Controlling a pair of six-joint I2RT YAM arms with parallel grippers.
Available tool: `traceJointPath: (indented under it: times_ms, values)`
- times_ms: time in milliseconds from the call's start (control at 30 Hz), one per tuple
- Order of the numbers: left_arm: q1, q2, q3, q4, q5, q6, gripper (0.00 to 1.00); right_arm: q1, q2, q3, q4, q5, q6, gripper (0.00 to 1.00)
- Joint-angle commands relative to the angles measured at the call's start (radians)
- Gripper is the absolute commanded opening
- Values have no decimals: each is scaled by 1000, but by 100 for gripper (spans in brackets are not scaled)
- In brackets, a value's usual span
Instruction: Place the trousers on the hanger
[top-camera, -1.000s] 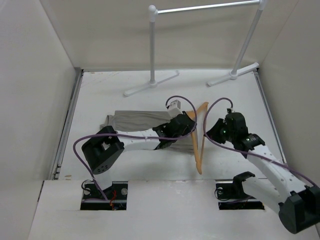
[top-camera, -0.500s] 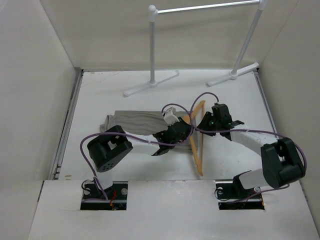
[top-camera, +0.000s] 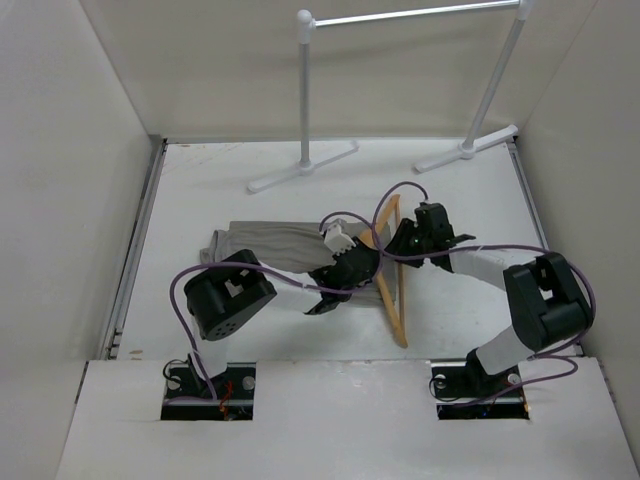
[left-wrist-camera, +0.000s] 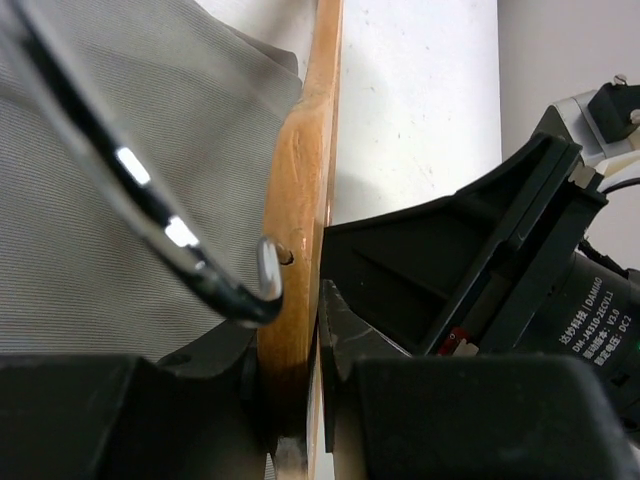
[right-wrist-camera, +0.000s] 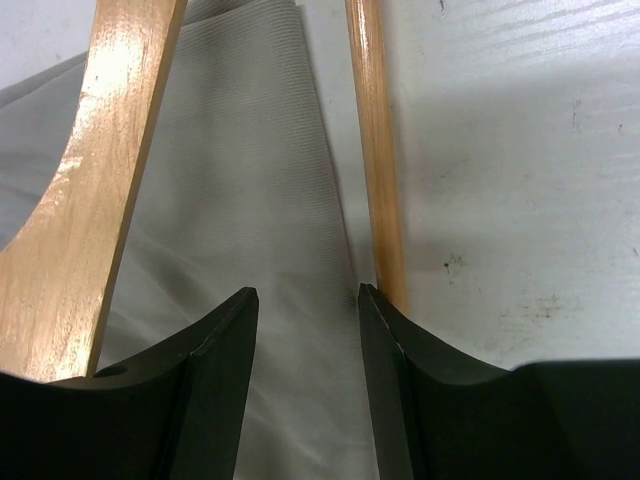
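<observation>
**A:** The left fingers (left-wrist-camera: 340, 345) are clenched on the hanger (left-wrist-camera: 298, 190). Its tan wood is pinched edge-on between them, and the thin metal hook (left-wrist-camera: 170, 230) curves out of the wood just beyond their tips.

**B:** And the right fingers (right-wrist-camera: 215, 370)?

**A:** Released and standing apart, with only the flat grey cloth of the trousers (right-wrist-camera: 250, 180) showing in the gap. The round crossbar (right-wrist-camera: 378, 150) runs just beside one finger, and the broad glossy shoulder lies outside the other.

**B:** What does the overhead view add?

**A:** It shows the arms. The left one is folded at the elbow, its forearm lying rightward over the end of the trousers (top-camera: 265, 243). The right one is bent back on itself, reaching leftward low over the white counter (top-camera: 200, 190). Both wrists meet at one end of the hanger (top-camera: 392, 295), which the left hand holds up at a tilt.

**B:** And the wrist cameras?

**A:** They show texture: a fine ribbed weave on the cloth, and varnished grain on the wood.
</observation>
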Motion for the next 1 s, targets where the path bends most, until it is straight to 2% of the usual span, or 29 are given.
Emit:
traceJointPath:
  times_ms: [0, 133, 200, 233, 367, 400, 533, 733, 833, 967]
  values:
    - [-8, 18, -3, -26, -29, -15, 10, 4, 21, 37, -15, 76, -30, 52]
    - [-8, 26, -9, -25, -38, -31, 10, 27, 44, 54, -69, 113, -42, 53]
    - [-3, 30, -17, -22, -37, -44, 10, 34, 44, 41, -64, 108, -33, 48]
    - [0, 33, -20, -17, -34, -47, 10, 34, 43, 32, -55, 100, -27, 44]
    - [0, 33, -32, -17, -35, -50, 10, 33, 18, 3, -17, 67, 4, 13]
    - [3, 27, -37, -20, -35, -50, 10, 24, -3, -6, 3, 59, 12, 10]
    - [24, -9, -81, -26, -29, -45, 10, -22, -122, -3, 37, 41, 35, 8]
    - [64, -106, -213, -60, -8, -13, 10, -114, -215, 28, -35, -8, 47, 8]
    - [104, -212, -308, -85, -5, 14, 10, -162, -222, 31, -73, -7, 45, 8]
    - [199, -437, -420, -198, 20, 103, 10, -205, -227, 26, -83, 11, 51, 8]
